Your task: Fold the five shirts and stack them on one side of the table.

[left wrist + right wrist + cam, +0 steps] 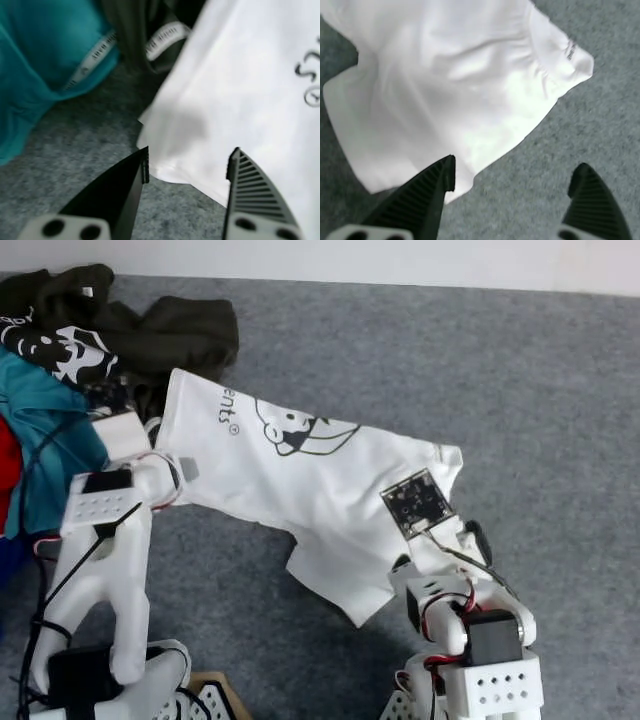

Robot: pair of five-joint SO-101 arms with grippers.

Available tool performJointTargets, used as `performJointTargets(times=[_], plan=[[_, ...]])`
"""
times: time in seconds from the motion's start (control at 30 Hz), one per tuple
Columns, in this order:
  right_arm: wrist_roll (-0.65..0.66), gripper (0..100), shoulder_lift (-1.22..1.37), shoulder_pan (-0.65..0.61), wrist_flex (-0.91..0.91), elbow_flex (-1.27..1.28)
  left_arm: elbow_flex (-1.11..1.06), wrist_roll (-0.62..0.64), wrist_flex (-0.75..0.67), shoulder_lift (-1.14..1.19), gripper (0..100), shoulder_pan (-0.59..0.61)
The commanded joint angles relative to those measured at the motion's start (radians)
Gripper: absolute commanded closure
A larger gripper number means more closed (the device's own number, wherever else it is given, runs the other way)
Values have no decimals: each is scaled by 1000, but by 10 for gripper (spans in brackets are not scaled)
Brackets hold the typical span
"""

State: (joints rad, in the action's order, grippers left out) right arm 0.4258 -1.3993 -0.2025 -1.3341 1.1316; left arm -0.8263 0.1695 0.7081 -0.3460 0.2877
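White printed cotton shirt point(300, 475) lies rumpled mid-table on the grey felt point(560, 390). Left gripper point(190, 162) and right gripper point(516, 170) hover wide open and empty over opposite edges. Flattening seems underway; next, pinch both edges and spread.

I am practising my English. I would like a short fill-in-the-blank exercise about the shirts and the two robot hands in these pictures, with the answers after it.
1. The shirt spread out on the table is ____ in colour.
2. The left hand and the right hand are each over an edge of it, with fingers ____.
3. The teal shirt lies nearer to the ____ hand.
4. The table's surface is ____.

Missing words: white; open; left; grey.
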Motion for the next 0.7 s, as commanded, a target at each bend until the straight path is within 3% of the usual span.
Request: performJointTargets(times=[0.0,0.17,0.27,0.37,0.67], plan=[[18,738,-4,-8,-67,-122,139,2,114,-41,730,47],[9,920,-1,-8,-33,-182,268,3,230,-35,739,28],[-75,995,1,-8,-19,-173,277,3,227,-31,830,-19],[-94,986,1,-8,-4,-157,278,3,227,-31,962,-62],[-94,987,1,12,220,-30,271,2,198,-28,955,-170]])
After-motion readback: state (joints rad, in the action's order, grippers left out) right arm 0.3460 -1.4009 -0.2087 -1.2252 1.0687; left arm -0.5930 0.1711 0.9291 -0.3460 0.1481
